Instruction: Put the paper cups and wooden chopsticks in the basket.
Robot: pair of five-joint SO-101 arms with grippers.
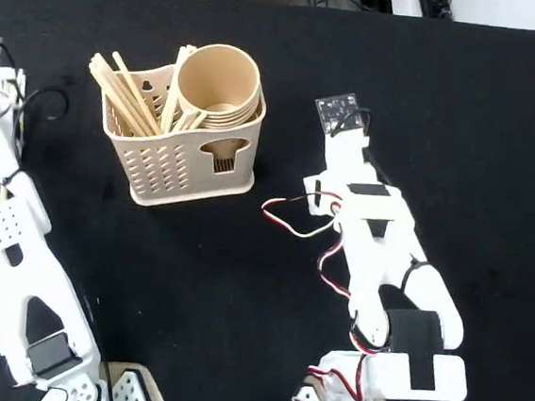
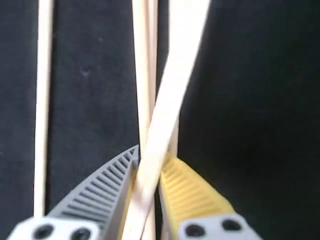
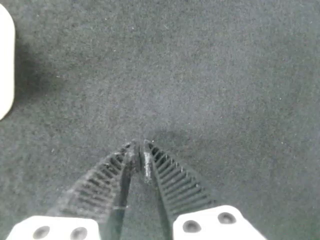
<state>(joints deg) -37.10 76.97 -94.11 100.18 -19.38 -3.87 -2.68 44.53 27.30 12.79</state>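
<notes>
chopsticks (image 2: 167,100): blurred, ends cut off | cups (image 1: 220,80): lower halves hidden inside basket (image 1: 180,168) | arm (image 1: 5,223) at 9 o'clock: partly cut off

The basket (image 1: 181,164) stands on the black surface (image 1: 476,107). Access to its opening is restricted: stacked paper cups (image 1: 219,82) fill one end, and wooden chopsticks (image 1: 126,94) lean out over the other rim. Open surface lies between the basket and the right arm (image 1: 377,240); a red-and-white cable (image 1: 288,229) loops across part of it. The left arm (image 1: 6,261) occupies the surface edge. More wooden chopsticks cross at the left pincer (image 2: 151,155), one clamped between its fingers.
</notes>
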